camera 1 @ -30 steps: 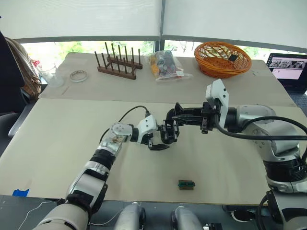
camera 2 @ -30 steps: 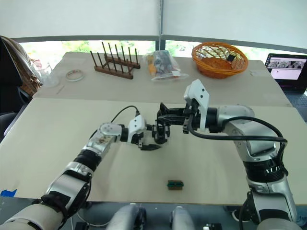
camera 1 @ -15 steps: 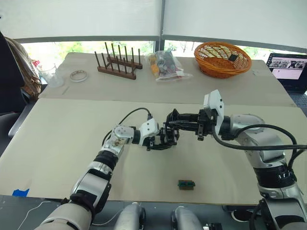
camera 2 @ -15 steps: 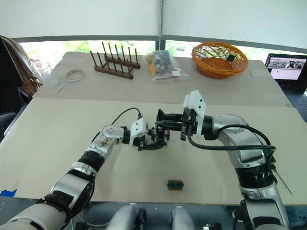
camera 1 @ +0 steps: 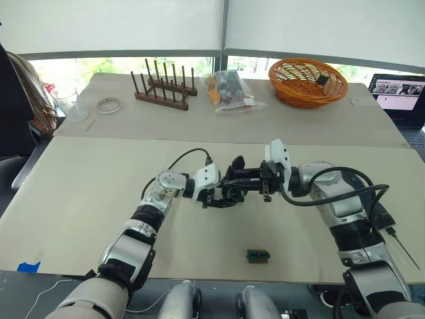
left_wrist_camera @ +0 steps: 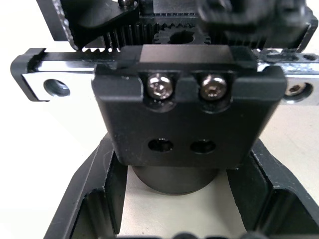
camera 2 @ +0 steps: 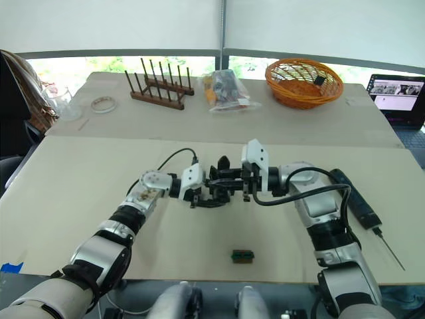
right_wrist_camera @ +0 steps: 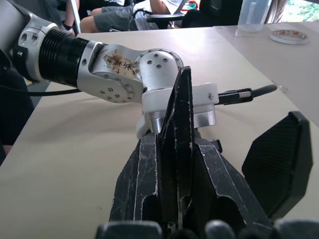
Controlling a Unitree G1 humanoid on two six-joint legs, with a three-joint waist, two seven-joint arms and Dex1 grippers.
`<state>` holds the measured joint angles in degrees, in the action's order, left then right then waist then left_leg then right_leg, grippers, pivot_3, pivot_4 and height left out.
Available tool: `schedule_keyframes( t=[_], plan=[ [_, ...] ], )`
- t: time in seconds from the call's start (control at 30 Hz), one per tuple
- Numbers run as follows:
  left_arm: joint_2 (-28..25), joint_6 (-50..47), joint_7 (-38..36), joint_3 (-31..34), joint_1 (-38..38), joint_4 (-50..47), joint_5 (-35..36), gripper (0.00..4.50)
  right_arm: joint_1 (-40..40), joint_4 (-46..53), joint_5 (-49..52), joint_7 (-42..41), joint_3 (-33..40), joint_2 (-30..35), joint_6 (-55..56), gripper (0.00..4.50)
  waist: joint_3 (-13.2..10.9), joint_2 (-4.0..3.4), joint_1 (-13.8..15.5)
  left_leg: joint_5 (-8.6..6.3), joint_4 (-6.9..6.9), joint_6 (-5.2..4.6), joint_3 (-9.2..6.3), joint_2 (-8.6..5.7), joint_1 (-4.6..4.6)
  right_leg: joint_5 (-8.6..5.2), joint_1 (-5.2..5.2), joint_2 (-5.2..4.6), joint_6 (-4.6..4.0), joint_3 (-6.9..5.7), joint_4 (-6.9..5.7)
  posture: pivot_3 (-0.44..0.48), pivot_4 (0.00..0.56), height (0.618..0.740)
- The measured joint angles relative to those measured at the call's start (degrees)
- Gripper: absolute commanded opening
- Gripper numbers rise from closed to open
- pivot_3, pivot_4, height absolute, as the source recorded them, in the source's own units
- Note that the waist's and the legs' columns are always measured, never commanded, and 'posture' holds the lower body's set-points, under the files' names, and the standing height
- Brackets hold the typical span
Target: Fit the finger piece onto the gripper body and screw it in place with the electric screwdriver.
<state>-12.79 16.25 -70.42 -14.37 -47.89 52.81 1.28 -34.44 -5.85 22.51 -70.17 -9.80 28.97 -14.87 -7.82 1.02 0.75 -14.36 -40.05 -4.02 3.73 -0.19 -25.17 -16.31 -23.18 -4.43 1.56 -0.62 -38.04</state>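
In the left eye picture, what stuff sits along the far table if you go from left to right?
Clear cup → tape ring → wooden peg rack → plastic bag of bits → orange basket → laptop.

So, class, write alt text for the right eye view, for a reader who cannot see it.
Two robot arms meet over a beige table: the left pincer holds the gripper body while the right pincer brings the finger piece to it. The electric screwdriver lies to the right.
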Motion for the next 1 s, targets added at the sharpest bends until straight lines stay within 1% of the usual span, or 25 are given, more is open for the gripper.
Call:
schedule_keyframes(
  t=[0.4, 0.8, 1.0],
  plan=[
    [-0.1, 0.0, 0.2, 0.4, -0.2, 0.4, -0.4, 2.31, 0.8, 0.0, -0.7, -0.2, 0.0, -0.5, 1.1, 0.4, 0.0, 0.0, 0.0, 0.01, 0.0, 0.01, 0.0, 0.01, 0.0, 0.0, -0.01, 0.0, 0.0, 0.02, -0.02, 0.0, 0.15, 0.74],
    [0.0, 0.0, 0.2, 0.5, -0.5, 0.7, -0.6, 2.31, 1.6, 0.7, -1.1, -2.7, -0.4, 0.5, 1.4, 0.4, 0.0, 0.0, 0.0, 0.01, -0.02, 0.02, 0.0, 0.01, 0.01, 0.0, 0.01, 0.0, 0.0, 0.01, -0.03, 0.0, 0.15, 0.74],
    [0.0, -0.3, 0.6, 1.0, -0.5, 1.2, -0.9, 2.31, 0.7, -2.4, -2.0, -1.7, -0.9, -1.0, 4.1, 0.4, 0.0, 0.0, -0.1, 0.03, -0.02, 0.06, 0.0, 0.02, 0.15, 0.0, 0.1, 0.02, 0.0, 0.02, -0.08, 0.0, 0.15, 0.74]
  ],
)
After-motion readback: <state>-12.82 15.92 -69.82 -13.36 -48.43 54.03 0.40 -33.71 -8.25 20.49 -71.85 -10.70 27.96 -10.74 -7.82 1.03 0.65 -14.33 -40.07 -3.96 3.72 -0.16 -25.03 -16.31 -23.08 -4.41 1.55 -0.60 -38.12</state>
